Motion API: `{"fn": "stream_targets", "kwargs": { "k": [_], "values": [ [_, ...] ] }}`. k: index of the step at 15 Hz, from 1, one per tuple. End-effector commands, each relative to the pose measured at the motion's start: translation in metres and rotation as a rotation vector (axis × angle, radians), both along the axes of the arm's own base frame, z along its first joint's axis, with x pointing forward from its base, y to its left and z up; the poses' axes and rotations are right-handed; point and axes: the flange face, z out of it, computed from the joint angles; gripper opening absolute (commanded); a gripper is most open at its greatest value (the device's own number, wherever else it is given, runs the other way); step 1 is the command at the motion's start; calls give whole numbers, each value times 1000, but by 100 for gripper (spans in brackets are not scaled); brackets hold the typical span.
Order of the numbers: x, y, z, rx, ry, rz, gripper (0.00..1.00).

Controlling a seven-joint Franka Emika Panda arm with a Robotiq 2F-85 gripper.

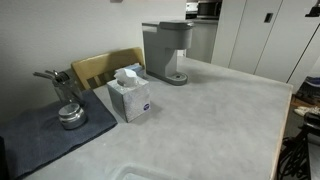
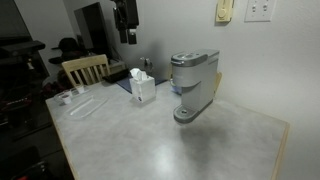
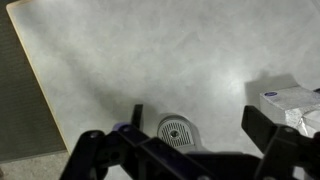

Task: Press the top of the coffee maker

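While the gripper (image 2: 126, 35) hangs low with its fingers (image 3: 90, 150) wide apart, we see the coffee maker (image 1: 168, 50) standing on the table (image 1: 220, 110), right of the tissue box (image 1: 130, 97) and well apart from the gripper.

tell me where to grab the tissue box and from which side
Likely its two opposite flat side walls, coming straight down from above: the tissue box stands upright, its sides look free, and the tissue poking out is soft.
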Motion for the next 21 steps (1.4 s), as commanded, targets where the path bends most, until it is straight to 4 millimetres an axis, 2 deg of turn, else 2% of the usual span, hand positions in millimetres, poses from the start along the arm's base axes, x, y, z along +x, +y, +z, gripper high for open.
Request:
{"fn": "stream_targets", "kwargs": {
  "k": [1, 4, 6, 14, 21],
  "values": [
    [0, 0, 1, 0, 0, 0, 100],
    [1, 0, 2, -1, -1, 0, 100],
    [0, 6, -6, 11, 10, -10, 100],
    [28, 9, -8, -10, -20, 27, 100],
    [60, -5, -10, -20, -45, 38, 100]
  ]
}}
